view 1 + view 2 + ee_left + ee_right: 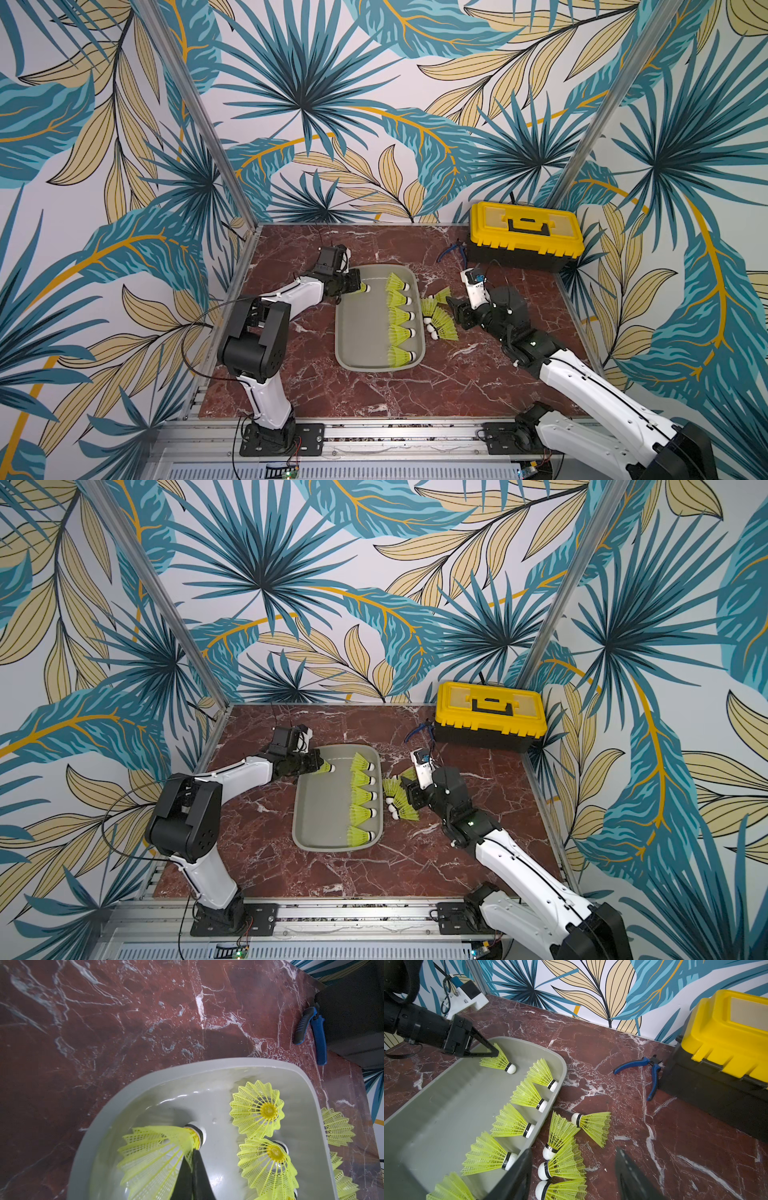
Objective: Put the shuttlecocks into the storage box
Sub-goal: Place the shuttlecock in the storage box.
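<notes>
The storage box (353,332) is a shallow grey tray in mid-table, seen in both top views. Several yellow-green shuttlecocks (400,318) lie in a row along its right side, white tips to the right. My left gripper (358,286) reaches over the tray's far left corner. It is shut on the skirt of one more shuttlecock (158,1147), whose tip (511,1069) sits low over the tray floor. Several loose shuttlecocks (591,1126) lie on the table just right of the tray. My right gripper (573,1151) stands open over them, nothing between its fingers (521,1167).
A black toolbox with a yellow lid (525,237) stands at the far right corner. Blue-handled pliers (652,1076) lie on the marble table (374,399) beside it. Leaf-patterned walls and aluminium posts close in the table on three sides.
</notes>
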Motion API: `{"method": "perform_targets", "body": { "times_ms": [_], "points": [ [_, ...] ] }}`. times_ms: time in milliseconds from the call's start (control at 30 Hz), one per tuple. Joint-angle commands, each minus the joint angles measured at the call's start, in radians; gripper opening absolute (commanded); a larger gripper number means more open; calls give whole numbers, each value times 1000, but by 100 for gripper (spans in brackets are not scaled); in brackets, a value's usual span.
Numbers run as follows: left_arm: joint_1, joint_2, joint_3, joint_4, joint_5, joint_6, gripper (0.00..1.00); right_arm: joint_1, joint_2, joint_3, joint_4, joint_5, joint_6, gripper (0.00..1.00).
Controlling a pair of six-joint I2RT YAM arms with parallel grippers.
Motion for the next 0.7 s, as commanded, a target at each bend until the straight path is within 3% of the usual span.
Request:
{"method": "perform_targets", "body": {
  "times_ms": [0, 100, 267, 667],
  "points": [
    [8, 25, 51, -6, -12, 14, 0, 5, 7, -23, 8, -5, 15, 63],
    [7, 33, 55, -7, -9, 12, 2, 3, 8, -23, 10, -6, 14, 63],
    [7, 33, 60, -8, -15, 11, 16, 5, 9, -23, 10, -5, 12, 63],
    [7, 23, 83, -41, -29, 23, 39, 6, 14, -24, 7, 5, 11, 63]
  ]
}}
